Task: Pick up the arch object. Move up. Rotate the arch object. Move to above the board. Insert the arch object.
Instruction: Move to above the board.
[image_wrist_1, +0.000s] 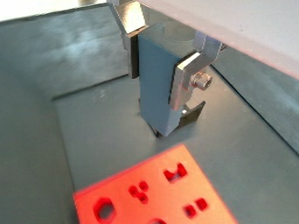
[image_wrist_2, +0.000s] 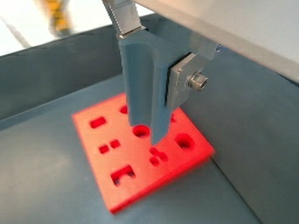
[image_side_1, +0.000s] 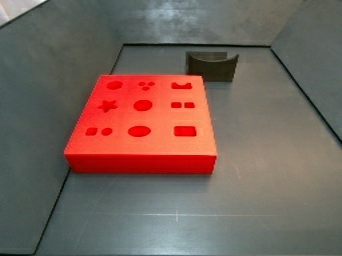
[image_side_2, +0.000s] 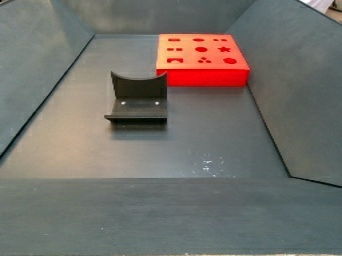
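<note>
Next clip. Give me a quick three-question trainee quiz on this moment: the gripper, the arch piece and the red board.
1. True or false: the arch object lies on the floor beside the board.
2. What stands between the gripper's fingers in both wrist views?
   A. nothing
   B. the grey-blue arch object
   C. the dark fixture
3. Do the side views show the gripper at all?

Key:
1. False. It is held upright in the gripper, above the board in a wrist view.
2. B
3. No. Only the board and the fixture appear there.
</note>
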